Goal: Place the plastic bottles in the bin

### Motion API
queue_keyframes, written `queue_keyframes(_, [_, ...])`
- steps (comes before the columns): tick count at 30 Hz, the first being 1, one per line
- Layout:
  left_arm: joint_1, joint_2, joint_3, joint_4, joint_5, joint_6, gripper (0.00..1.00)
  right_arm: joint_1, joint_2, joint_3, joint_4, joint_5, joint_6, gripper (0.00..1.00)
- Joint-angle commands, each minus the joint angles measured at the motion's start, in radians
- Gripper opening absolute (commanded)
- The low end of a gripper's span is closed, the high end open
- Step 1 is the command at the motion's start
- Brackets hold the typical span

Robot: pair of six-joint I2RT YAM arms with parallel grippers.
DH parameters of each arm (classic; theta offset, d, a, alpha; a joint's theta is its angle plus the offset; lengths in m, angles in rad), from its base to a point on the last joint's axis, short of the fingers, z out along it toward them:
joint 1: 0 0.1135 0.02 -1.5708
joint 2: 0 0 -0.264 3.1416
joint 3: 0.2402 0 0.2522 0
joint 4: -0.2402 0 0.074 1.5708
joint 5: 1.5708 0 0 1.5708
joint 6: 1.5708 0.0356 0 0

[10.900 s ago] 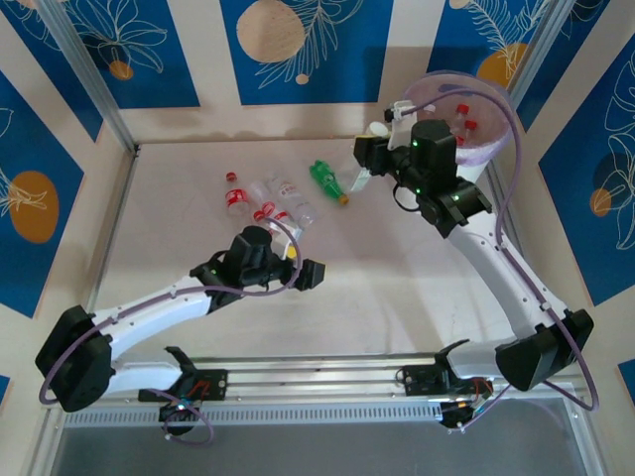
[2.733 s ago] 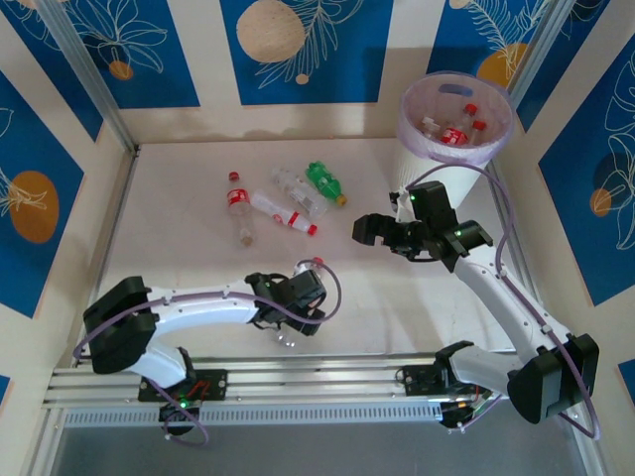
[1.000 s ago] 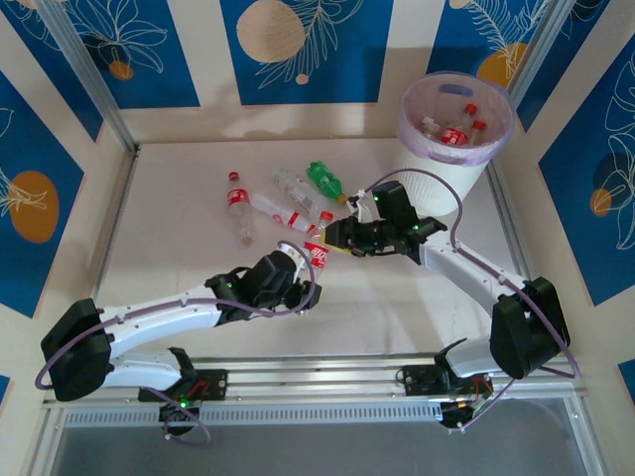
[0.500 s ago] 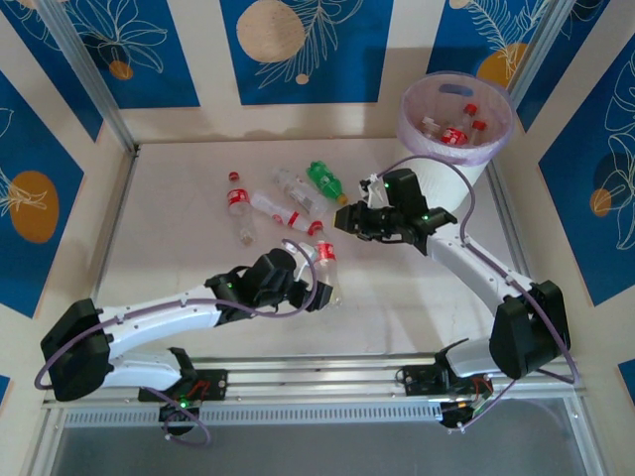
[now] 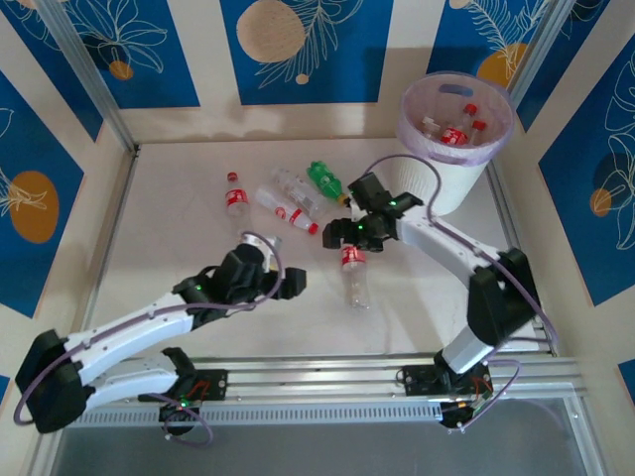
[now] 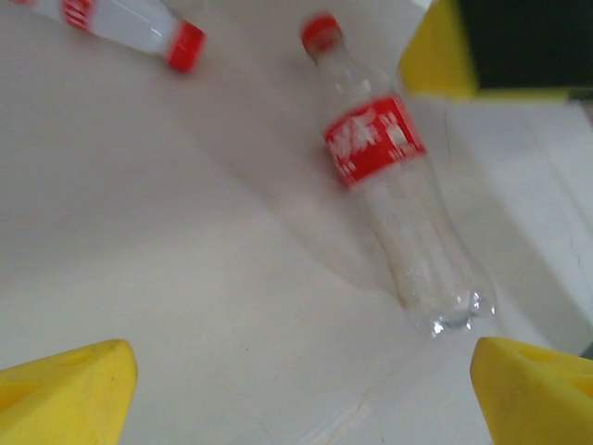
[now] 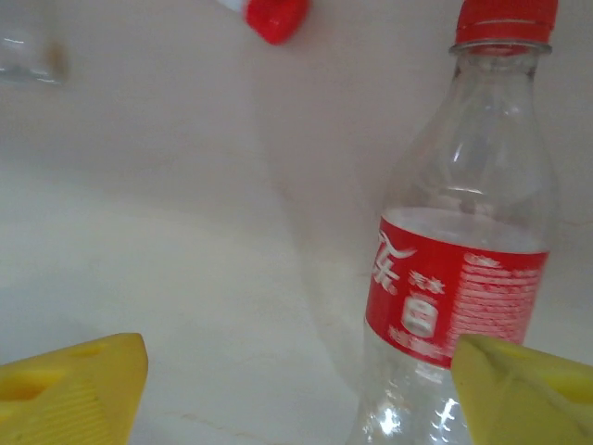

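From above, you see the bin point(image 5: 429, 183) at the far right of the worktop point(image 5: 169, 238), with a few red-capped bottles point(image 5: 452, 132) inside it. One red-labelled bottle point(image 5: 354, 273) lies alone on the worktop near the middle, cap pointing away from the arms. The right end effector point(image 5: 349, 238) hangs over its cap end. The left end effector point(image 5: 290, 285) sits just left of it, apart from it. More loose bottles point(image 5: 288, 206) lie further back, among them a green bottle point(image 5: 323, 179).

In the left wrist view, the left end effector point(image 6: 306, 389) is wide open, its yellow fingertips point(image 6: 65, 394) in the bottom corners. The lone bottle point(image 6: 394, 185) lies ahead between them, untouched. Another bottle's red cap point(image 6: 185, 44) shows at the upper left.

In the right wrist view, the right end effector point(image 7: 296, 389) is also spread open and grips nothing. The bottle point(image 7: 463, 241) lies between its fingertips point(image 7: 523, 394), close to the right-hand one. A second red cap point(image 7: 276, 17) shows at the top edge.
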Motion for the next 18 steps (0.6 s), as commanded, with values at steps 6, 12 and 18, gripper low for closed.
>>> queue_keyframes(6, [0.056,-0.095,-0.044,-0.096,0.024,-0.052,0.91,0.042,0.229,0.119,-0.170,0.234,-0.034,0.92])
queue_keyframes(12, [0.064,-0.072,-0.053,-0.067,0.033,-0.047,0.91,0.055,0.266,0.110,-0.187,0.281,-0.035,0.92])
queue_keyframes(18, [0.068,-0.045,-0.054,-0.036,0.050,-0.042,0.91,0.051,0.216,0.073,-0.215,0.313,-0.046,0.93])
